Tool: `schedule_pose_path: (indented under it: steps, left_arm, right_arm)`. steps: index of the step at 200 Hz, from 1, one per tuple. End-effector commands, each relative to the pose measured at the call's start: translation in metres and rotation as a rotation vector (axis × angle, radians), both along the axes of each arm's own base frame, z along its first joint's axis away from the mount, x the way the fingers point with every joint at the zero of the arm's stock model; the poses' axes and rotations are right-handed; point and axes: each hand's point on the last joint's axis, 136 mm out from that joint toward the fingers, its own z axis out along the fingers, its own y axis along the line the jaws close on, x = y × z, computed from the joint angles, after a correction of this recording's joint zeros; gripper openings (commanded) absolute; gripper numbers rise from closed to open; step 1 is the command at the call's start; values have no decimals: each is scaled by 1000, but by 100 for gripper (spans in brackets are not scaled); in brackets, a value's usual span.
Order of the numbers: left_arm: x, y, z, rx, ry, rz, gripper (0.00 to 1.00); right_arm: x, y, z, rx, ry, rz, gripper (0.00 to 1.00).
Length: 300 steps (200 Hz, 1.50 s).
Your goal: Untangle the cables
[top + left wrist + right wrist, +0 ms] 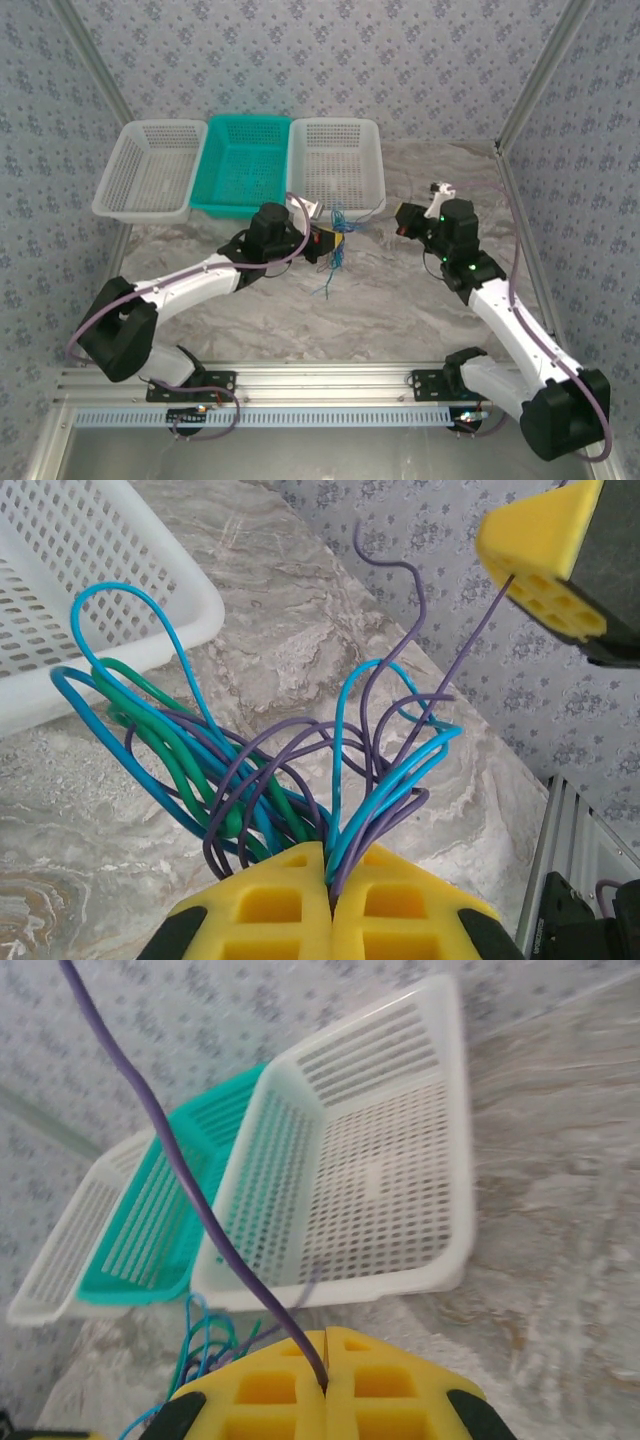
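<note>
Cables [190, 740], thin loops of blue, green and purple, fan up the middle of the left wrist view over the bench [300, 610]. They look light, springy and snag-prone. Left claw [330, 905] pinches the bundle's base. Right claw [325, 1385] is closed on one purple strand [172, 1150], which is best gripped near its end.

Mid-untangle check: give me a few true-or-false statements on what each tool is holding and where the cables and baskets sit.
1. The left tool is shut on a bundle of blue, green and purple cables. True.
2. The right tool is open and holds nothing. False: it is shut on a single purple cable.
3. The teal basket sits between two white baskets. True.
4. The cables lie inside the teal basket. False: they are gripped in the left tool, outside every basket.
</note>
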Motion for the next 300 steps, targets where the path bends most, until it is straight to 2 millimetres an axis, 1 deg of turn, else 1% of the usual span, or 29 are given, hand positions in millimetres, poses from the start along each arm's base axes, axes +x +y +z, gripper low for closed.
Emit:
schedule_pose_path:
  steps: [1, 17, 24, 44, 63, 81, 115, 123, 131, 147, 158, 173, 185, 193, 209, 228, 244, 266, 278, 287, 300]
  left_arm:
    - [3, 40, -47, 149, 115, 134, 0]
    - [6, 45, -45, 131, 121, 158, 0]
    - [8, 47, -43, 115, 126, 169, 0]
    - [12, 55, -37, 64, 139, 190, 0]
    - [13, 61, -35, 42, 145, 203, 0]
    - [12, 67, -38, 51, 153, 214, 0]
    - [9, 80, -47, 78, 178, 244, 0]
    - [10, 88, -52, 102, 191, 276, 0]
    - [11, 101, -60, 146, 212, 329, 0]
    - [15, 138, -77, 235, 272, 480, 0]
    - [15, 161, -85, 243, 313, 555, 0]
    - [15, 180, -91, 187, 357, 604, 0]
    - [13, 189, -94, 157, 377, 630, 0]
    - [12, 190, -95, 149, 380, 626, 0]
    - [10, 184, -95, 138, 381, 590, 0]
    - [9, 187, -104, 161, 404, 605, 0]
    - [5, 203, -118, 225, 432, 675, 0]
    - [-3, 238, -140, 299, 499, 827, 0]
    - [-7, 251, -150, 300, 539, 878, 0]
    - [-7, 250, -151, 287, 545, 870, 0]
    - [-4, 236, -149, 254, 541, 805, 0]
  right_arm:
    - [3, -103, 25, -26, -68, -454, 0]
    - [-8, -131, 14, -15, -12, -576, 0]
    - [-13, -140, 7, -10, 17, -609, 0]
    - [-21, -162, -4, 5, 44, -686, 0]
    - [-26, -173, -15, 17, 74, -728, 0]
    - [-33, -182, -24, 31, 100, -772, 0]
    - [-41, -198, -25, 57, 112, -829, 0]
    - [-43, -202, -26, 63, 121, -846, 0]
    - [-47, -208, -28, 68, 133, -872, 0]
    - [-57, -219, -34, 82, 160, -931, 0]
    - [-63, -226, -37, 89, 165, -968, 0]
    - [-67, -232, -42, 102, 167, -996, 0]
    - [-68, -233, -46, 111, 171, -1004, 0]
    - [-66, -232, -48, 116, 171, -993, 0]
    - [-65, -230, -55, 123, 187, -988, 0]
    - [-69, -235, -60, 108, 204, -1015, 0]
    - [-74, -240, -58, 98, 204, -1044, 0]
    - [-83, -252, -48, 107, 181, -1094, 0]
    - [-85, -256, -43, 116, 163, -1107, 0]
    - [-82, -255, -40, 124, 152, -1091, 0]
    - [-71, -245, -37, 141, 130, -1018, 0]
